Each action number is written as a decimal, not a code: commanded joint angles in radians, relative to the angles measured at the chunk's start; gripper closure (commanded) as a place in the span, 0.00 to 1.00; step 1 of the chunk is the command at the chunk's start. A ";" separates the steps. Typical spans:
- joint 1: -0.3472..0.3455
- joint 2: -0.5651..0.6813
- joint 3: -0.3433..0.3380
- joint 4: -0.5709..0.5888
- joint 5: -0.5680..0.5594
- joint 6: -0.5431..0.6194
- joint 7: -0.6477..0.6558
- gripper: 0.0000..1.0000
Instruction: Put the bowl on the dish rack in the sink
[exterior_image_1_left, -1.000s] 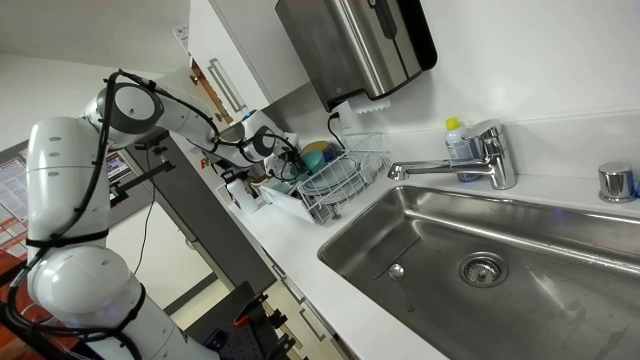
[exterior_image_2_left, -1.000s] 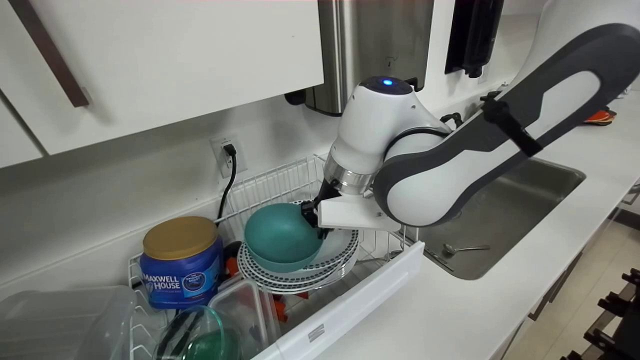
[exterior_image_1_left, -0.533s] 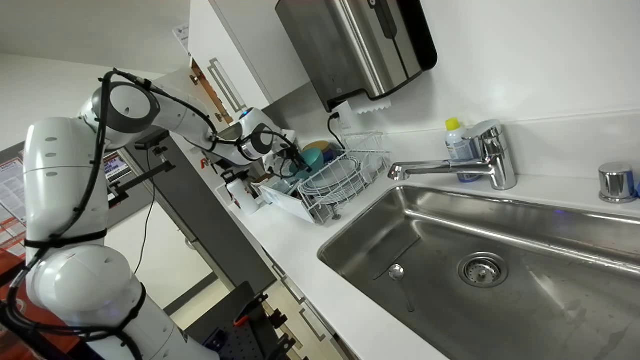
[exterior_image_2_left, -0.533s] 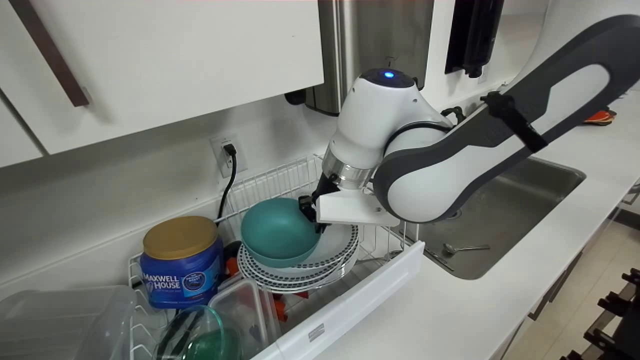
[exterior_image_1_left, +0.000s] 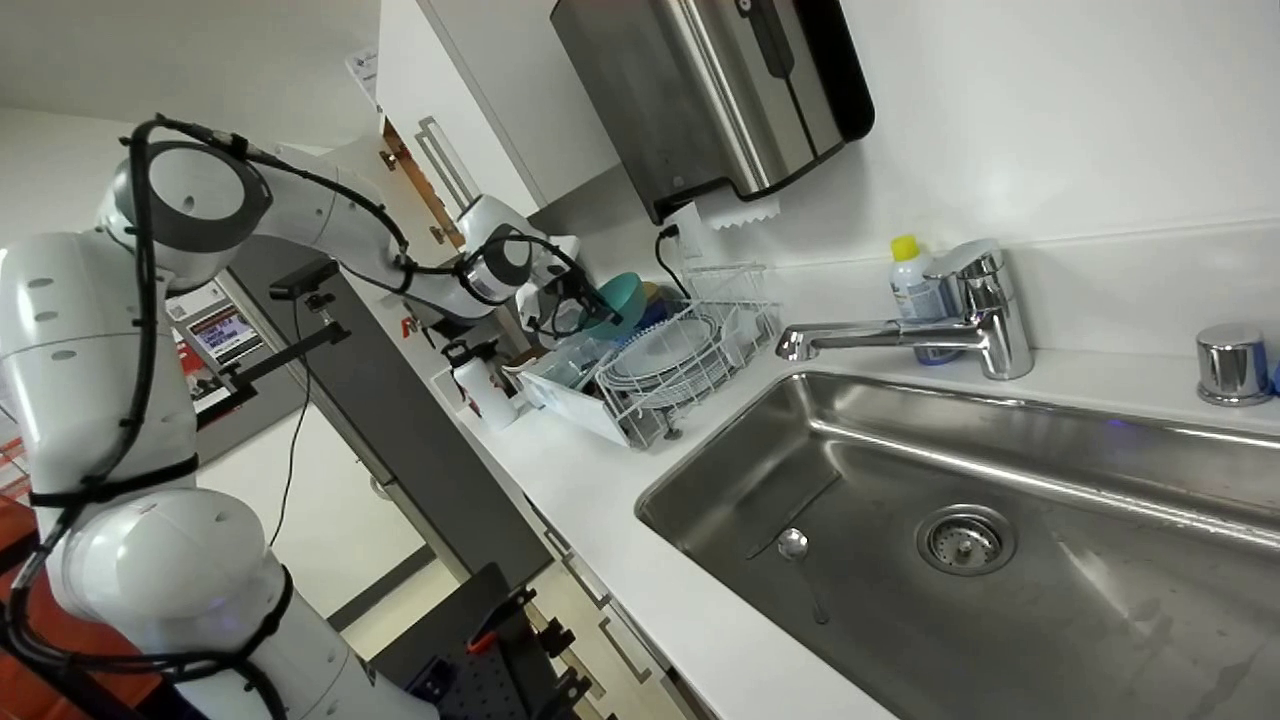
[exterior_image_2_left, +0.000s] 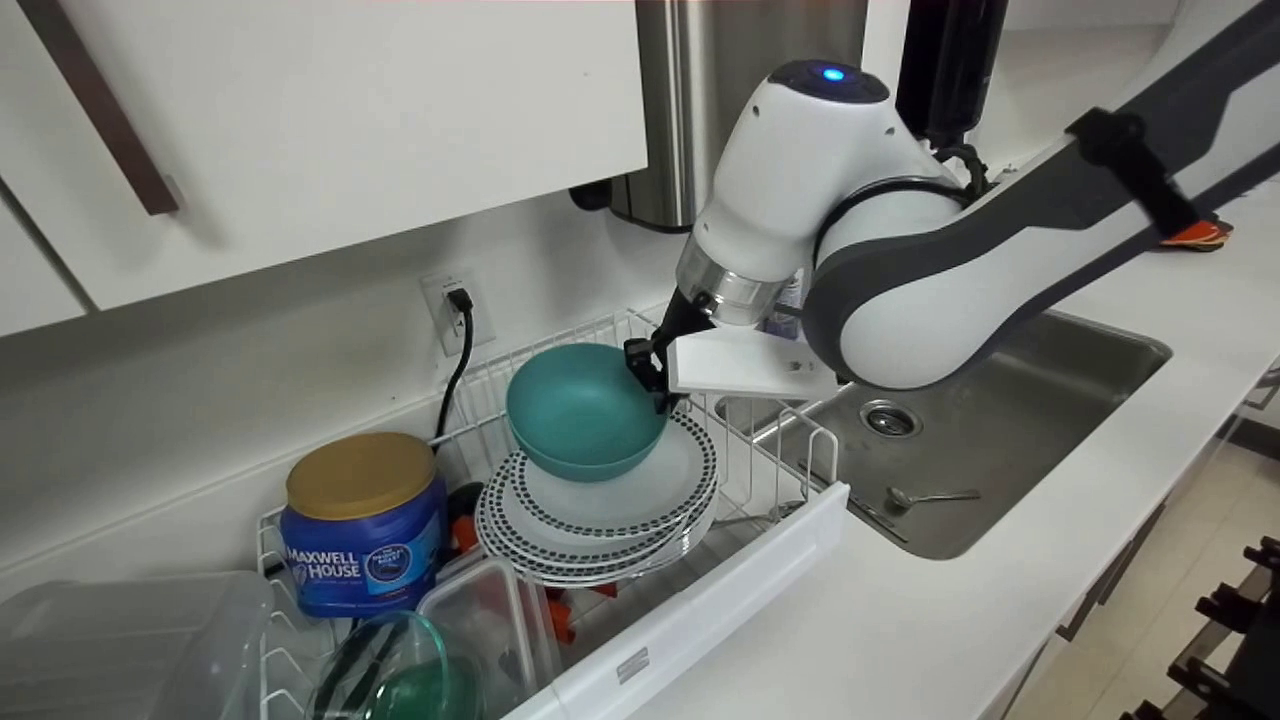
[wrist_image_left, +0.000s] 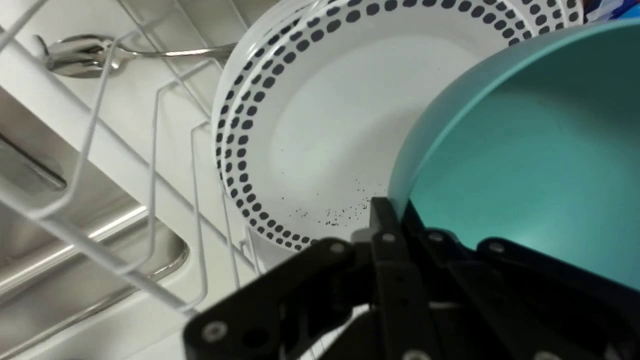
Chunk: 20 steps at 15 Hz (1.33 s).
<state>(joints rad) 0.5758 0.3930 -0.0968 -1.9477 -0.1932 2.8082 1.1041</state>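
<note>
The teal bowl (exterior_image_2_left: 590, 410) is held tilted above a stack of white plates (exterior_image_2_left: 600, 500); it also shows in an exterior view (exterior_image_1_left: 624, 298) and fills the right of the wrist view (wrist_image_left: 540, 175). My gripper (wrist_image_left: 396, 210) is shut on the bowl's rim, one finger inside and one outside. The gripper also shows in an exterior view (exterior_image_2_left: 655, 378). The steel sink (exterior_image_1_left: 880, 610) lies beside the counter and shows in both exterior views (exterior_image_2_left: 1010, 430). No silver wire rack shows in the sink. A white wire rack (exterior_image_2_left: 740, 588) holding the plates stands on the counter.
A blue coffee can (exterior_image_2_left: 365, 560), a glass bowl (exterior_image_2_left: 395, 680) and clear tubs (exterior_image_2_left: 130, 650) stand around the plates. A towel dispenser (exterior_image_1_left: 700, 90) and cabinet (exterior_image_2_left: 350, 120) hang above. The faucet (exterior_image_1_left: 985, 320) reaches over the sink, where a spoon (exterior_image_1_left: 793, 543) lies.
My gripper has lifted the bowl upward off the plate stack, uncovering more of the plates. The arm has risen and drawn back a little, with the bowl still in the gripper.
</note>
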 joint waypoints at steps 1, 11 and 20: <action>-0.002 -0.116 -0.004 -0.117 -0.060 0.029 0.047 0.99; 0.026 -0.439 -0.070 -0.323 -0.431 -0.093 0.291 0.99; -0.296 -0.653 0.229 -0.414 -0.483 -0.594 0.337 0.99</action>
<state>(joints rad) 0.3611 -0.1812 0.0626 -2.3098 -0.7109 2.3124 1.4635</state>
